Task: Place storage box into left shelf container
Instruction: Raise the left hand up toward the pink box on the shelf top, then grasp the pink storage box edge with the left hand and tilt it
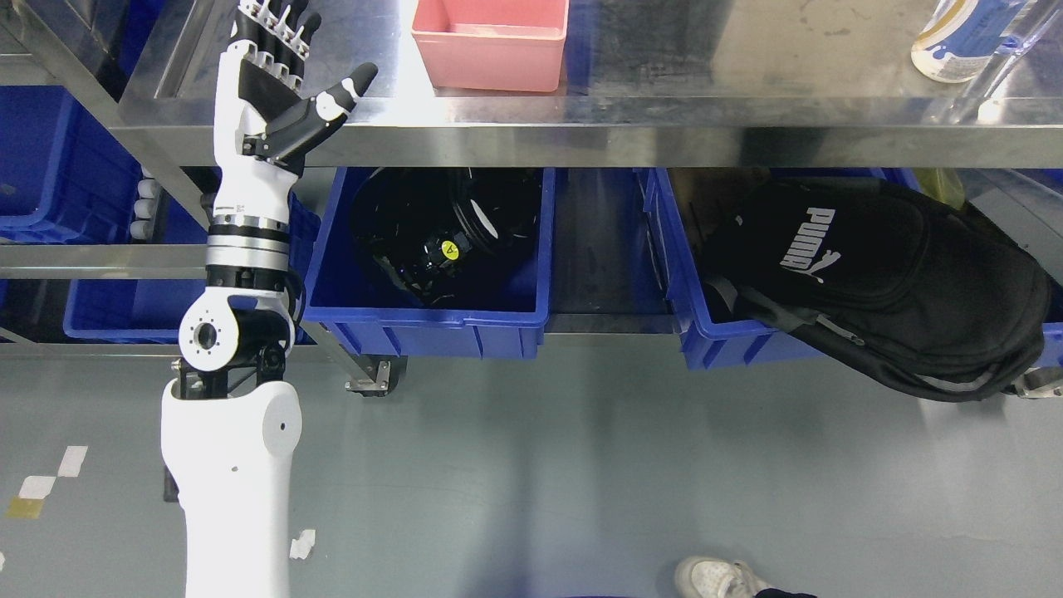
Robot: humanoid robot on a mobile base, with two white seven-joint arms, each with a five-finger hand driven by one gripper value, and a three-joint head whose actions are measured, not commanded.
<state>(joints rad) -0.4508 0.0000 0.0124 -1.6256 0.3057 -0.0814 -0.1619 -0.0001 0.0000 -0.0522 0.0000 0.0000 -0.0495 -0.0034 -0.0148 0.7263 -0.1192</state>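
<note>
A pink storage box point(492, 43) sits on the steel shelf top point(664, 75), near its front edge. My left hand point(286, 79) is raised at the shelf's left end, well left of the pink box. Its fingers point(278, 25) point up and the thumb sticks out to the right, and it holds nothing. Below the shelf top, a blue bin point(432, 320) on the left holds a black helmet-like object point(432, 237). My right arm does not show.
A second blue bin point(731, 340) at the right carries a black backpack point(880, 282) that hangs over its front. More blue bins point(50, 166) stand at far left. A bottle point(963, 37) stands on the shelf top at right. A person's shoe point(718, 579) shows at the bottom edge.
</note>
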